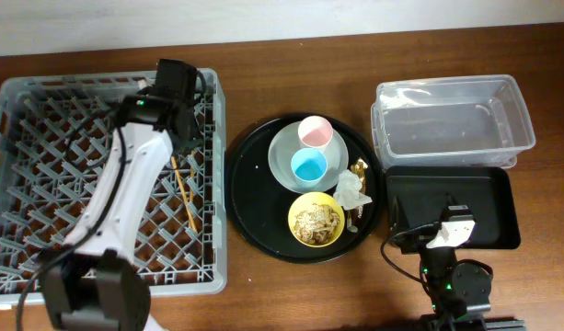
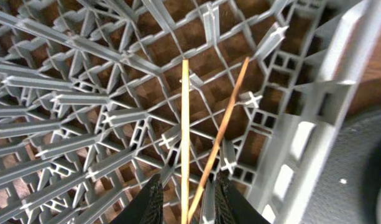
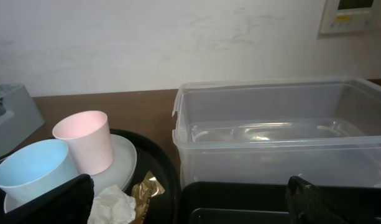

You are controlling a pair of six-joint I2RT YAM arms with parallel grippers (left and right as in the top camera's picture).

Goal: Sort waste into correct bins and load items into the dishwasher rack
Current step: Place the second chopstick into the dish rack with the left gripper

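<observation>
The pair of chopsticks [image 1: 183,190] lies in the grey dishwasher rack [image 1: 24,156]. My left gripper [image 1: 178,145] is over their far end, open. In the left wrist view the chopsticks [image 2: 185,124] run between its fingers [image 2: 187,205] with gaps on both sides. On the round black tray [image 1: 249,198] a pale plate [image 1: 282,156] holds the pink cup [image 1: 315,131] and the blue cup [image 1: 309,166]. The yellow bowl [image 1: 316,221] holds food scraps. The napkin [image 1: 351,190] and the gold wrapper [image 1: 359,169] lie beside them. My right gripper [image 1: 452,230] is open and empty at the front of the black rectangular tray [image 1: 489,198].
The clear tub [image 1: 452,119] stands behind the black rectangular tray, both without contents. The right wrist view shows the tub [image 3: 283,137], pink cup [image 3: 84,140], blue cup [image 3: 32,171], napkin [image 3: 112,202] and wrapper [image 3: 146,186]. The rack's right wall [image 2: 327,93] is next to the chopsticks.
</observation>
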